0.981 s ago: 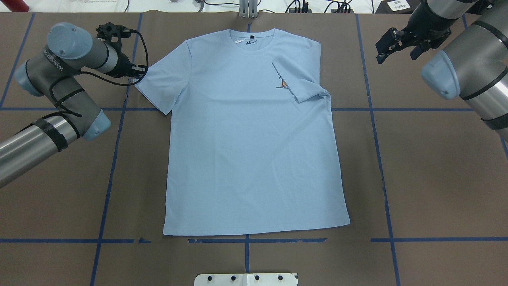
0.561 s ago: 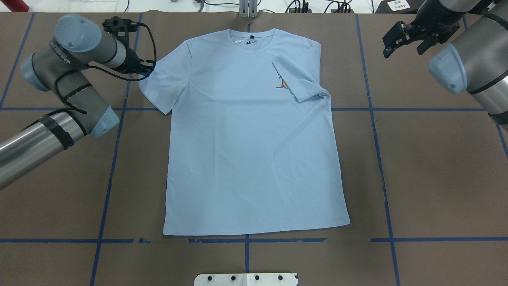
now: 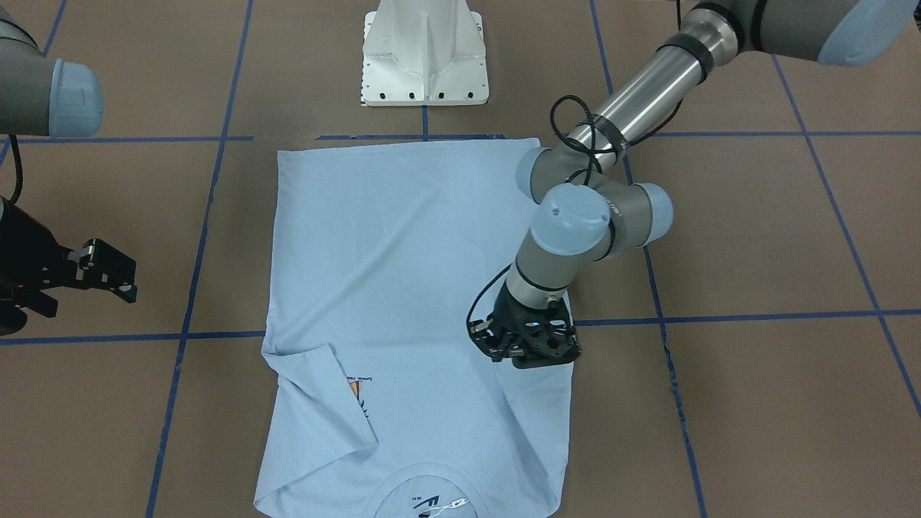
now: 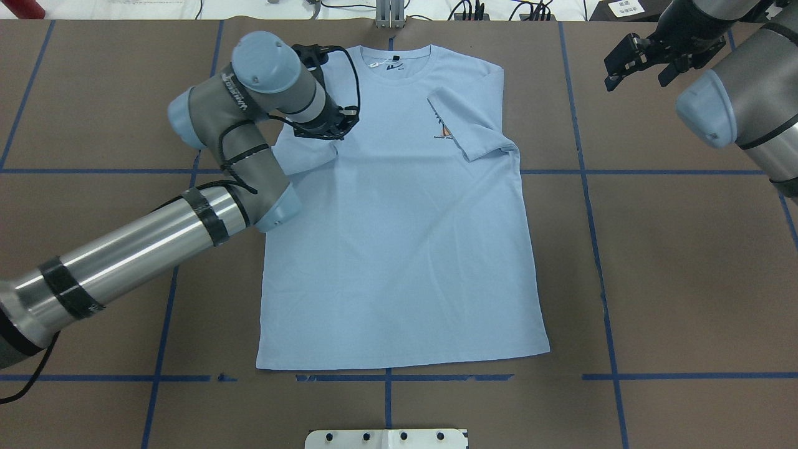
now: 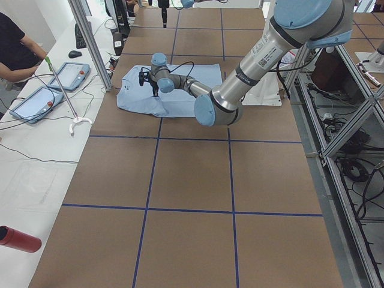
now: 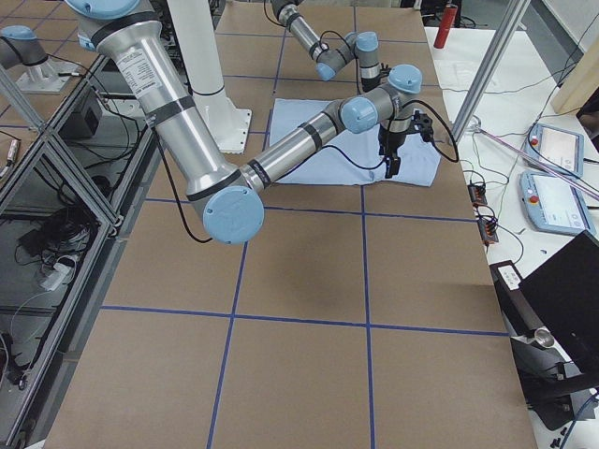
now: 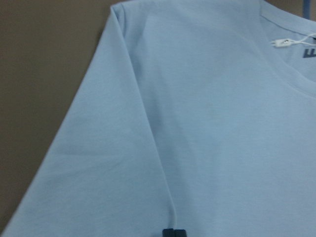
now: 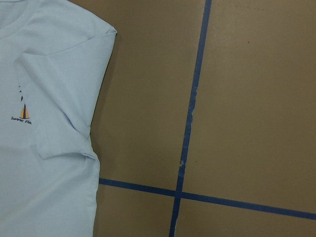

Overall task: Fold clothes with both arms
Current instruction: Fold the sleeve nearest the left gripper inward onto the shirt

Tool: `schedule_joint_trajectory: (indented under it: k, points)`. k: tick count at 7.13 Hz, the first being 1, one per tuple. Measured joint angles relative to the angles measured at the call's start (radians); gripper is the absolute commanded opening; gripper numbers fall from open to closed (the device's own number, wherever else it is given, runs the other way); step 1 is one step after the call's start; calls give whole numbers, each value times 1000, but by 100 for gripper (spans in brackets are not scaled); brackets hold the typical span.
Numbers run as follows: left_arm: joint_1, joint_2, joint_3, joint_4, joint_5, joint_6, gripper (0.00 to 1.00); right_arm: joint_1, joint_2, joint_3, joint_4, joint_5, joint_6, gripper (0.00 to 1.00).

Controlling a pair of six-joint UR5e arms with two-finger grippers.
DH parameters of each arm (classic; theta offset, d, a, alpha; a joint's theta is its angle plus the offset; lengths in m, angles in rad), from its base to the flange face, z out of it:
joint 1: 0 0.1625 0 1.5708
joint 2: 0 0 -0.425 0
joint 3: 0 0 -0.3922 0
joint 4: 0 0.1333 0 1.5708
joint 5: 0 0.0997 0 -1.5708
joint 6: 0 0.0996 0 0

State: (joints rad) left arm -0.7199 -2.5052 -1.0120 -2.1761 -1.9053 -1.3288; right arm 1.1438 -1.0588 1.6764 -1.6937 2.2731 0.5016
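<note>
Overhead view: left gripper (image 4: 324,130), clamped on the T-shirt's (image 4: 399,249) sleeve (image 4: 305,157), holds it over the chest, likely to narrow the shirt; right gripper (image 4: 637,72) hovers aside, jaws apart.

Near left arm (image 5: 252,65) reaches across brown table (image 5: 192,180); jaws down at light blue T-shirt (image 5: 135,102), far end.

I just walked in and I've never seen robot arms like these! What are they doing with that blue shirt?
They're folding it. The light blue T-shirt lies flat on the table. The left gripper is pinched shut on one sleeve and holds it over the shirt's body. The other sleeve is already folded in, partly covering the chest print. The right gripper is open and empty, off to the side of the shirt.
</note>
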Motion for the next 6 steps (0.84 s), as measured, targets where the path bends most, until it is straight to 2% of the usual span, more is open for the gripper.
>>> schedule_joint_trajectory:
  k: [1, 2, 3, 4, 6]
  points:
    - [12, -33, 39, -3, 33, -20, 0, -2, -1, -2, 0, -1, 0, 100]
    - [12, -44, 58, -6, 61, -27, 4, -5, -1, -6, 0, -2, 1, 100]
    - [3, -47, 66, -7, 79, -30, 95, -7, -1, -9, 0, -4, 1, 100]
    - [-8, -48, 68, -11, 86, -30, 100, -10, -1, -9, 0, -4, 2, 100]
    - [-17, -40, 47, -51, 83, -27, 100, -11, -7, -1, 0, -2, 19, 100]
